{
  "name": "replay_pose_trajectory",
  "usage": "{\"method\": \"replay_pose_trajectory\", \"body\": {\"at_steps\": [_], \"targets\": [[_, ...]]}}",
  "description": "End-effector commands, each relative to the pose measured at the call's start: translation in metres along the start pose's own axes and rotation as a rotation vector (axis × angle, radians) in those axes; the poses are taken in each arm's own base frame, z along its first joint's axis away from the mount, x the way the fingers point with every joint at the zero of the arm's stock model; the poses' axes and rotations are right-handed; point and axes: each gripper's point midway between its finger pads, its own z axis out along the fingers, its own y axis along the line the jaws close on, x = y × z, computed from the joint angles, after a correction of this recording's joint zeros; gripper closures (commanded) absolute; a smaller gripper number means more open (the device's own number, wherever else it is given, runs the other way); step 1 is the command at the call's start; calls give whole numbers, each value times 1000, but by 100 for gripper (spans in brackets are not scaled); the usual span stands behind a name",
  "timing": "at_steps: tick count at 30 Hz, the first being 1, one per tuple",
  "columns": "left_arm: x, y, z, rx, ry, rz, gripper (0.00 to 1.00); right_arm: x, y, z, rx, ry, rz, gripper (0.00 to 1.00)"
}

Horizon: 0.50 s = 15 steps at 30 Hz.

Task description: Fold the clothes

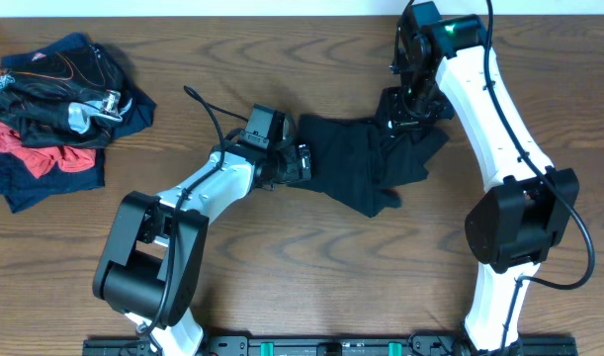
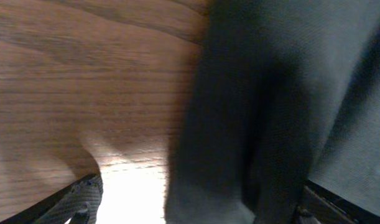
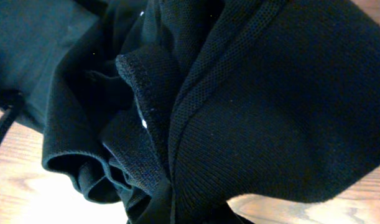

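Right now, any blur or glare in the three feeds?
Overhead: sharp, even light, though the black T-shirt shows little fold detail. Left wrist: blurred throughout, blown-out glare on the table. Right wrist: shirt weave crisp up close, wood at the bottom washed out.

Open table (image 1: pixel 331 277) at near centre, clothes pile (image 1: pixel 54 114) crowding the far left, black shirt (image 1: pixel 351 163) bunched mid-table

table (image 1: pixel 282 267): brown wood grain | rail (image 1: pixel 232 345): black, along near edge
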Motion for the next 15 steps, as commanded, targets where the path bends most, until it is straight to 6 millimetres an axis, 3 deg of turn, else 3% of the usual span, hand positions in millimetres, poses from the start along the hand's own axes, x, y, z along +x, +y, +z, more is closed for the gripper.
{"method": "replay_pose_trajectory", "body": {"at_steps": [1,6,15], "targets": [[11,33,14,-133,23,-68,7,-5,-9,-23,25,-68,28,98],[11,33,14,-131,20,-67,7,-5,-10,-23,24,-67,31,98],[11,33,14,-131,23,-68,7,-1,14,-22,16,-67,-9,98]]}}
